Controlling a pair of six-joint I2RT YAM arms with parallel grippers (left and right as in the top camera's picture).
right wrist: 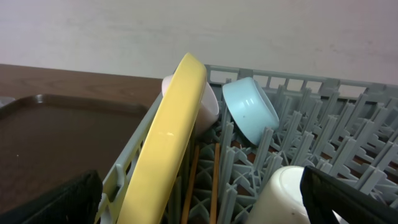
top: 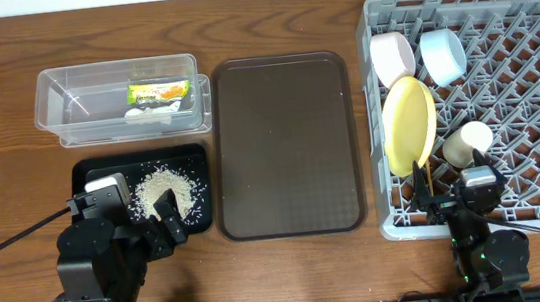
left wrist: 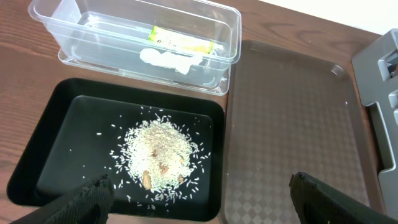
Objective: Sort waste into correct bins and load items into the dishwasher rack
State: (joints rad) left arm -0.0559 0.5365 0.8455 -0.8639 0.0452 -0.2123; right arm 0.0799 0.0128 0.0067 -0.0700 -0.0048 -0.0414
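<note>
Behind the yellow plate [right wrist: 165, 134], the white bowl [right wrist: 208, 104] shows only a sliver. Right of the plate, the view's bottom edge cuts off the small white cup [right wrist: 281, 196] (the chopsticks [right wrist: 216, 180] vanish among the dishwasher rack [right wrist: 323, 118] pegs).

I am looking down at a dark brown wooden table [top: 2, 89], its grain running side to side across the whole view. Along its far edge a pale, plain wall [right wrist: 186, 37] is rising, and it is showing as a thin white strip from overhead. Soft, even light is falling on the wood, throwing only faint, blurred shadows.
</note>
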